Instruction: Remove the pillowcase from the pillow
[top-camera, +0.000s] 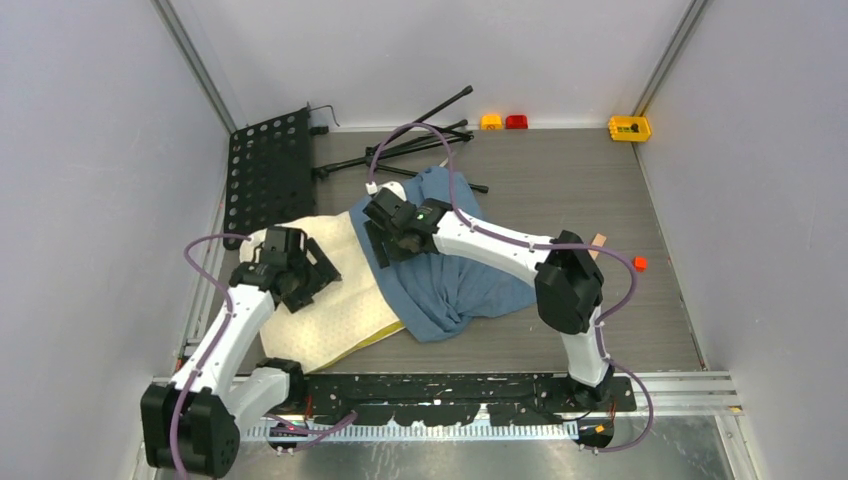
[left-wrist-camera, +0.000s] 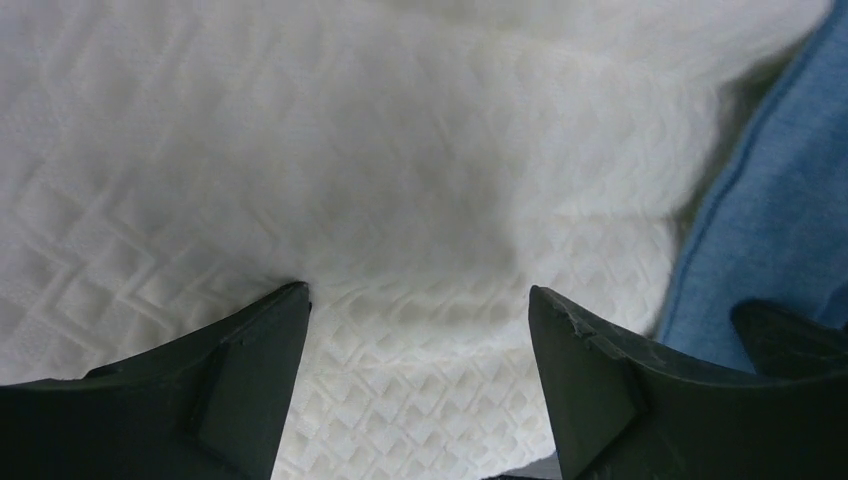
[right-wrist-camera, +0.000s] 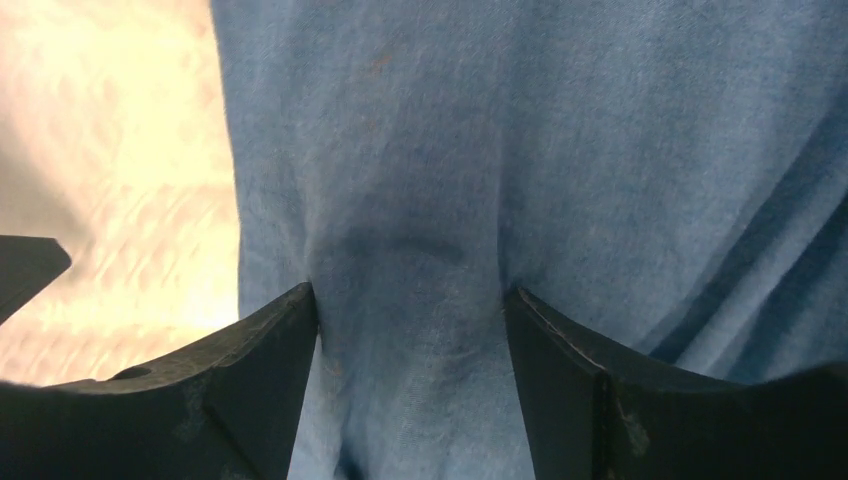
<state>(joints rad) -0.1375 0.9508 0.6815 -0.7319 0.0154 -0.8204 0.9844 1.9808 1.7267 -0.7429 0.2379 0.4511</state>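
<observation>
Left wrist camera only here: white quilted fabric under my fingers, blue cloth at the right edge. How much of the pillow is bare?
Observer: In the top view, the left part of the pillow lies bare. The pillowcase overlaps its right end, bunched up.
Operator: Where is the right gripper?
Observer: The right gripper presses on the pillowcase near its left edge, jaws wide, blue cloth humped between them.
Operator: Anything behind the case?
Observer: A folded black stand lies just beyond its far edge.
</observation>
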